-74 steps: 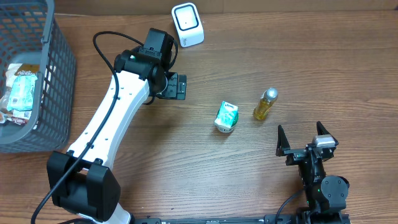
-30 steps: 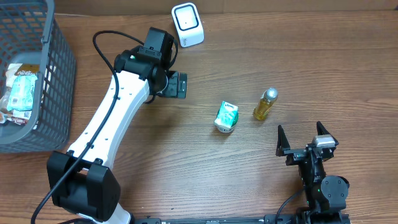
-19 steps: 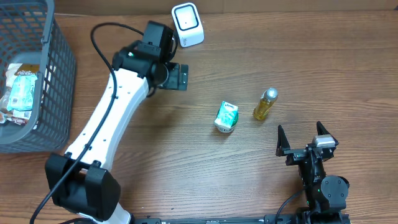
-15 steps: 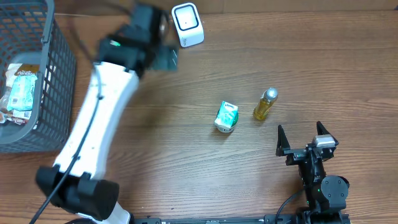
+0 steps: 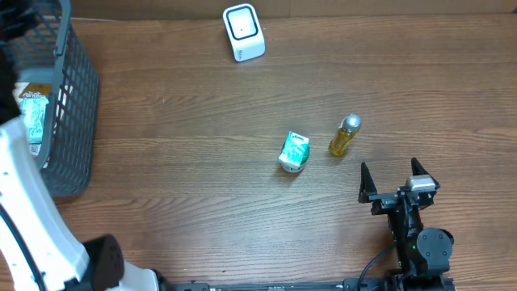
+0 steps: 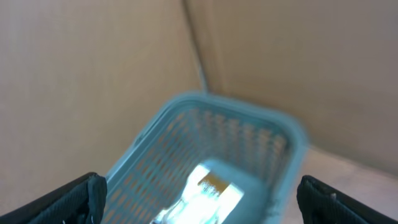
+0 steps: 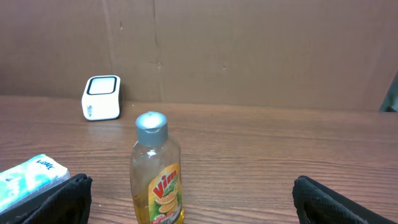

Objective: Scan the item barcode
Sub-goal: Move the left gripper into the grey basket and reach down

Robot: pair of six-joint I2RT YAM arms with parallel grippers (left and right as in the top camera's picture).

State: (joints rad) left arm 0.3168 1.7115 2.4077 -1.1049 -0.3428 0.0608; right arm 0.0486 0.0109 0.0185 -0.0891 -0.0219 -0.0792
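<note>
Nearest, by the robot's base, the right gripper (image 5: 392,179) sits low over the brown wooden table (image 5: 202,186), its jaws wide apart and nothing between them. Just beyond it stands an upright clear plastic bottle of yellow liquid with a silver cap (image 7: 155,177). Beside it to the left is a small green-and-white carton (image 5: 295,151), near but not touching.

Further out on the left, the left gripper (image 6: 199,196) hangs above the grey plastic mesh basket (image 5: 77,89), jaws spread and empty. A white-and-green packet (image 5: 29,113) lies on the basket floor. The wrist view is blurred, so its barcode side cannot be told. At the far edge sits the white box-shaped scanner with a dark window (image 5: 243,32).

The step looks like fetching that packet. To do it well, descend straight between the basket walls and pinch the packet by its edges so no finger covers the printed code. Then lift clear of the rim and hold the code flat towards the scanner.
</note>
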